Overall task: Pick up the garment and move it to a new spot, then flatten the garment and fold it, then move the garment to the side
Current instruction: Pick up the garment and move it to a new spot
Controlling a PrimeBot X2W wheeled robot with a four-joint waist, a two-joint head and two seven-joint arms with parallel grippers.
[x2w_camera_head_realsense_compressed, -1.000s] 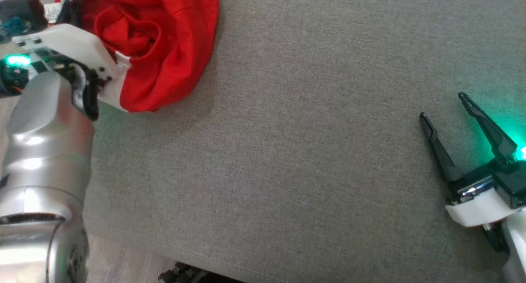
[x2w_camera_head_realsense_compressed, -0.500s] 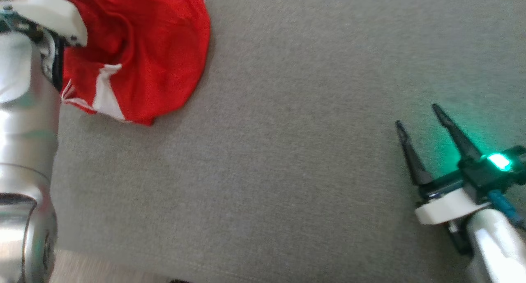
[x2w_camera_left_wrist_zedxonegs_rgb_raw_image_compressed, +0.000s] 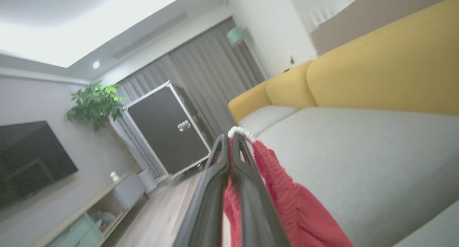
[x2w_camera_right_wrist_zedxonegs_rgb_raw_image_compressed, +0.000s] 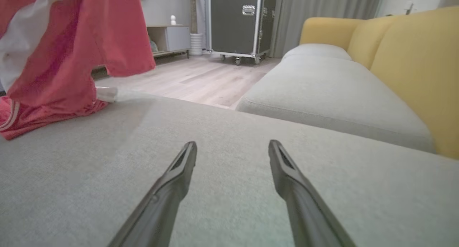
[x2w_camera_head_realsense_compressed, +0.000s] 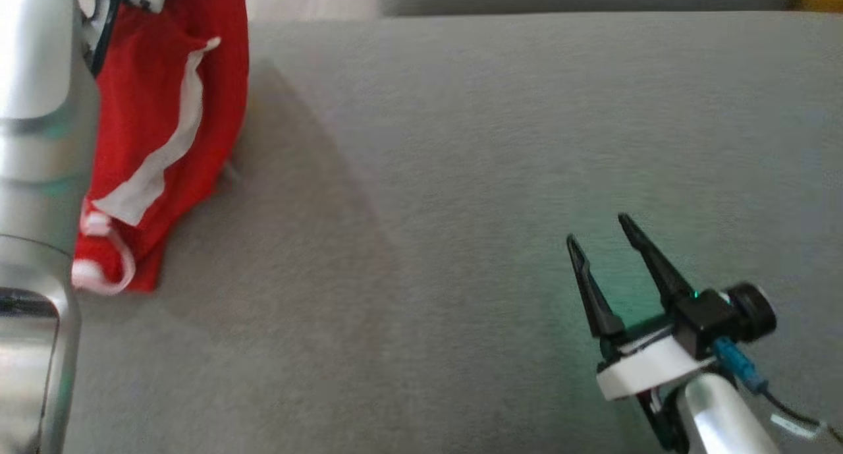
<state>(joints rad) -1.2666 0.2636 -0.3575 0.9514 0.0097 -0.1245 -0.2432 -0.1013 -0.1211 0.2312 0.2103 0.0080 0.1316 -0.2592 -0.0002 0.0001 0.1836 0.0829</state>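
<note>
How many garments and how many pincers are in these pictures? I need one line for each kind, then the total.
Garments: 1, the red garment, with white trim.
Pincers: 2, the left pincer shut on the garment, the right pincer open and empty.
Total: 3

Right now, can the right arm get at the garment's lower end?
Probably yes. The right gripper is open, and the grey cushion between it and the garment is bare. The garment hangs from the shut left gripper, its lower end resting on the cushion. It's a long stretch across, though.
</note>
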